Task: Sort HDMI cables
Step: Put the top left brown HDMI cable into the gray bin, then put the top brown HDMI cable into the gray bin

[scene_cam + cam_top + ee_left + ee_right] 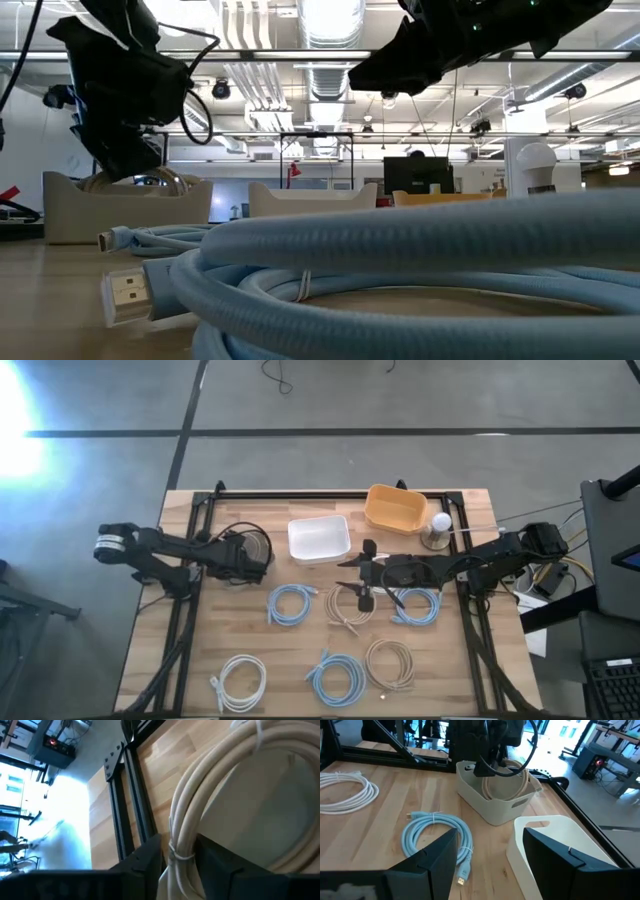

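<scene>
My left gripper [256, 554] is shut on a beige coiled HDMI cable [507, 782] over a beige bin [495, 802] on the table's left side. My right gripper [490, 865] is open and touches nothing. It hovers near the table's middle [365, 575], beside a white bin [319, 538]. Loose coils lie flat on the wood. These are light blue ones [290, 603] [415, 603] [338, 675], beige ones [350, 605] [390, 663] and a white one [238, 680]. The low view is filled by a light blue coil [400, 270] with its plug [125, 290]. My left gripper pinches the beige coil between its two fingers, at the spot where a white tie [175, 854] binds the turns together. The fingers come from above, pointing down. The coil hangs upright below them, and its lower part [505, 792] is inside the beige bin.
An orange-yellow bin [395, 507] stands at the far edge, right of the white bin. A white ball on a round base [440, 525] stands beside it. Black frame bars [190, 610] run along the table's left, right and far sides. Bare wood lies between the coils.
</scene>
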`<move>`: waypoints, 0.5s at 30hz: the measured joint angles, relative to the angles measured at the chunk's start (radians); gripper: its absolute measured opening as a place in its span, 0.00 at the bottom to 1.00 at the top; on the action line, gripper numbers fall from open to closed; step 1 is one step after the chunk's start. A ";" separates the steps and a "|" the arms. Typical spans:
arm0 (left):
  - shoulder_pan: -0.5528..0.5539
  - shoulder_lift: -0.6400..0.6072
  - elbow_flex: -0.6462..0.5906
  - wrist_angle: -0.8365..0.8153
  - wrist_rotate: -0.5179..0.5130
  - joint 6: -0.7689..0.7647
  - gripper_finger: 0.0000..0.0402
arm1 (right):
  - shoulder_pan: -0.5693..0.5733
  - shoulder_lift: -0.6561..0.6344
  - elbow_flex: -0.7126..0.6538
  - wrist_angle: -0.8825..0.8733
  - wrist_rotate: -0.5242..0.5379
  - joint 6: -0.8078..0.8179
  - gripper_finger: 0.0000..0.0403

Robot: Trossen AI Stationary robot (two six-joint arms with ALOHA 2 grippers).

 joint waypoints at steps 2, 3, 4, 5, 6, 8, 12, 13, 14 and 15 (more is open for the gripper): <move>0.000 0.000 0.006 -0.002 0.000 0.008 0.37 | 0.000 0.000 0.000 0.003 0.001 -0.013 0.55; 0.000 0.000 0.014 -0.001 0.000 0.016 0.38 | 0.000 0.000 0.000 0.007 0.001 -0.021 0.55; 0.000 0.000 0.023 -0.001 0.001 0.025 0.40 | 0.000 0.000 0.000 0.013 0.001 -0.023 0.55; 0.000 0.000 0.032 -0.001 0.002 0.036 0.41 | 0.000 0.000 0.000 0.019 0.001 -0.022 0.55; 0.000 0.000 0.044 -0.002 0.003 0.050 0.43 | 0.000 0.000 0.000 0.023 0.001 -0.019 0.55; 0.000 0.000 0.071 -0.001 0.002 0.087 0.45 | 0.000 0.000 0.000 0.024 0.001 -0.018 0.55; 0.000 0.000 0.125 -0.001 -0.011 0.158 0.49 | 0.000 0.000 0.000 0.023 0.001 -0.014 0.55; 0.000 0.000 0.139 -0.001 -0.020 0.179 0.49 | 0.000 0.000 0.000 0.023 0.001 -0.012 0.55; -0.001 0.000 0.153 0.000 -0.030 0.195 0.50 | 0.000 0.000 0.000 0.023 0.001 -0.001 0.55; -0.002 0.000 0.168 0.000 -0.043 0.210 0.50 | 0.000 0.000 0.000 0.023 0.001 0.016 0.55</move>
